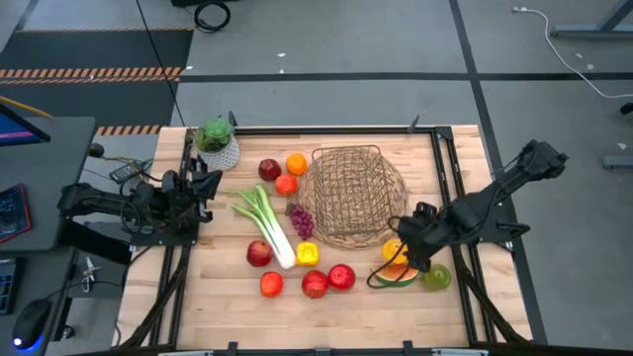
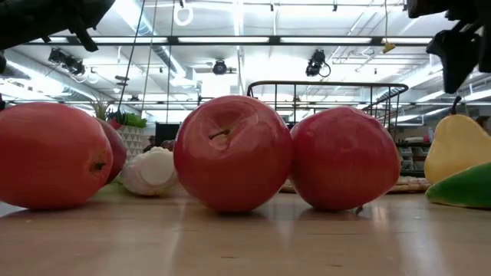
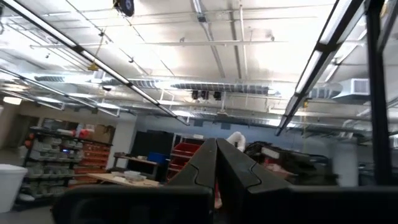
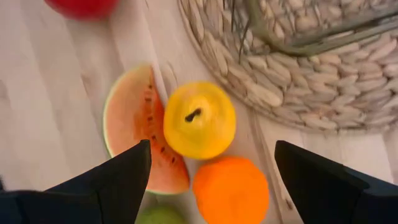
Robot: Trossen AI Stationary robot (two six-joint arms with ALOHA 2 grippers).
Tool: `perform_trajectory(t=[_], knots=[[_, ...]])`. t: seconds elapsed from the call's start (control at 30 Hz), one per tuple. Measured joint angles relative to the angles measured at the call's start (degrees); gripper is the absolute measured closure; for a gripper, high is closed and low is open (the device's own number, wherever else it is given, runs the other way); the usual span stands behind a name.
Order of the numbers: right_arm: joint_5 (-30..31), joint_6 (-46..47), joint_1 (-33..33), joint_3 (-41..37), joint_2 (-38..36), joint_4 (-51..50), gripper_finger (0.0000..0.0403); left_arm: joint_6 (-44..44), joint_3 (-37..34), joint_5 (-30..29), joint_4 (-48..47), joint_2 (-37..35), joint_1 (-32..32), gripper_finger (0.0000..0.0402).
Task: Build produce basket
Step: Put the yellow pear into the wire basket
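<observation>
Grey workshop floor surrounds the pale wooden desk [image 1: 218,297], where the rectangular, upright-sided, tan open-weave wire basket [image 1: 351,193] sits on a woven mat and holds nothing yet, so the task looks to be at its very start. The right gripper [image 4: 211,168] hovers above a small cluster lying just outside the basket's near rim: directly under it, between its two dark fingers [image 4: 118,177], stands a yellow pear-shaped toy fruit [image 4: 199,119] with its stem up, touching a red-fleshed watermelon slice [image 4: 134,134] to one side and a round orange [image 4: 231,190] just nearer the wrist; a green fruit [image 4: 161,214] peeks in closer still. Its jaws stand spread wide, empty, touching nothing; that stance suggests it is lining up to drop onto the yellow fruit, the piece most centred beneath it. Well away from this gripper, on the far side of the basket, lie the long green-and-white leek [image 1: 267,225], purple grapes [image 1: 301,220], a yellow pepper [image 1: 308,254] and several red apples [image 1: 315,284]. The left gripper [image 3: 216,163] waits at the desk's left edge, aimed up at the ceiling, its fingers pressed together on nothing.
</observation>
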Motion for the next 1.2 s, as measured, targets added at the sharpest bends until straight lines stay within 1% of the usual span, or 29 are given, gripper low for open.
perform_trajectory(t=[0.3,0.47,0.73,0.87,1.07,1.13,1.2], knots=[[0.0,2.2,2.5,7.4,10.8,-3.4,0.0058,1.5,1.1,-0.1,0.1,0.0,0.0,0.0389],[0.4,2.8,2.3,7.8,13.9,-3.4,0.0058,3.3,1.2,-0.1,-0.1,0.0,0.0,0.0385],[-0.3,0.8,0.8,7.8,18.4,-3.4,0.0058,2.8,1.2,-0.1,-0.2,0.0,0.0,0.0384],[-0.5,-0.5,0.5,7.8,19.3,-3.7,0.0058,2.7,1.3,-0.1,-0.5,0.0,0.0,0.0389],[-0.3,-0.2,-0.8,7.8,17.8,-3.7,0.0058,2.7,1.3,-0.1,-0.7,0.0,0.0,0.0384],[0.7,0.5,-1.2,7.8,17.5,-3.7,0.0066,2.7,1.3,-0.1,-0.7,0.0,0.0,0.0383],[1.2,1.1,-1.4,7.8,17.3,-3.6,0.0081,2.7,1.3,-0.1,-0.7,0.0,0.0,0.0382]])
